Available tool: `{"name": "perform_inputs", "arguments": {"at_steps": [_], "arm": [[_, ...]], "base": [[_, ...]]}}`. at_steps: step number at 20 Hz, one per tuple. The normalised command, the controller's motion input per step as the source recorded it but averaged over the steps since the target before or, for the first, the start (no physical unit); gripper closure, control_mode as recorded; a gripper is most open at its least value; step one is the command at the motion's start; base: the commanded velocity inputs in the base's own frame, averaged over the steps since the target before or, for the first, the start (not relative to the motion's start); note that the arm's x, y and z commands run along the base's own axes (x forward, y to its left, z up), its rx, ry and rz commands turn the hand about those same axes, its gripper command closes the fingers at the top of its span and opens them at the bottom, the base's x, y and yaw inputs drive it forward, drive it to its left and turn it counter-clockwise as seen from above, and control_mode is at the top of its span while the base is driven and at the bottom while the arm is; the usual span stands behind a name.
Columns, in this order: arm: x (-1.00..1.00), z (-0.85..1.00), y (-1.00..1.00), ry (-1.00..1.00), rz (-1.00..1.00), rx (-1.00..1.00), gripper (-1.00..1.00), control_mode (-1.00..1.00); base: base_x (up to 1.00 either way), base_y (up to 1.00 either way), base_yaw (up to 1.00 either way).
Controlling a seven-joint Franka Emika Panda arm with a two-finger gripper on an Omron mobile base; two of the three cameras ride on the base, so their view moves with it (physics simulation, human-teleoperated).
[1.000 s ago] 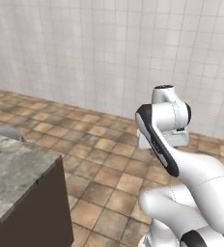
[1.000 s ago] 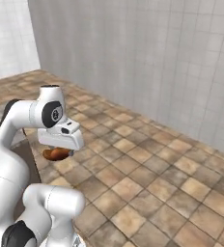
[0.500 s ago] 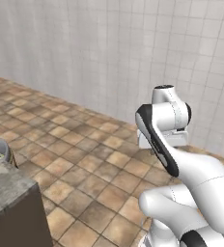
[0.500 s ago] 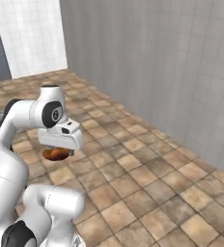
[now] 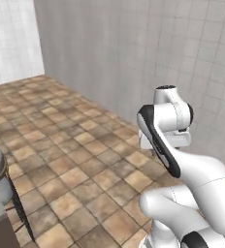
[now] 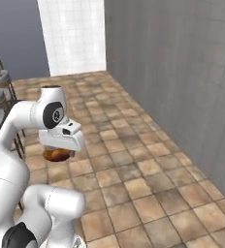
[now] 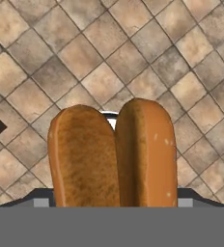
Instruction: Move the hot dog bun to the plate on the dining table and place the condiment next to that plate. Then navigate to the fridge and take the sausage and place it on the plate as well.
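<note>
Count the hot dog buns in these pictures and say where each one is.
1. The hot dog bun sits in the gripper, carried above the tiled floor; the right base view shows it under the hand. Others may be out of view.

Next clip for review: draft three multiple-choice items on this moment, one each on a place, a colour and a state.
1. Where is the orange-tan split hot dog bun?
A. in the gripper
B. on the floor
C. on a stool

2. What colour are the tiles of the floor?
A. blue
B. brown
C. black

3. How is the bun?
A. closed
B. crushed flat
C. split into two halves side by side

Key: 1 A, the right base view shows it under the hand, off the floor; 2 B, brown tiles in every view; 3 C, the hand view shows two halves.
</note>
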Motion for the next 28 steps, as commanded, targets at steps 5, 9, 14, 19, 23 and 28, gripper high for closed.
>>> {"name": "perform_inputs", "arguments": {"at_steps": [5, 9, 14, 19, 23, 28], "arm": [[0.0, 0.0, 0.0, 0.0, 0.0, 0.0, 1.0, 1.0], [0.0, 0.0, 0.0, 0.0, 0.0, 0.0, 1.0, 1.0], [0.0, 0.0, 0.0, 0.0, 0.0, 0.0, 1.0, 1.0], [0.0, 0.0, 0.0, 0.0, 0.0, 0.0, 1.0, 1.0], [0.0, 0.0, 0.0, 0.0, 0.0, 0.0, 1.0, 1.0], [0.0, 0.0, 0.0, 0.0, 0.0, 0.0, 1.0, 1.0]], "base": [[1.0, -0.47, 0.47], [1.0, -0.45, 0.47], [0.98, -0.39, 0.51], [0.96, -0.34, 0.53], [0.91, -0.31, 0.56], [0.86, -0.43, 0.54]]}}
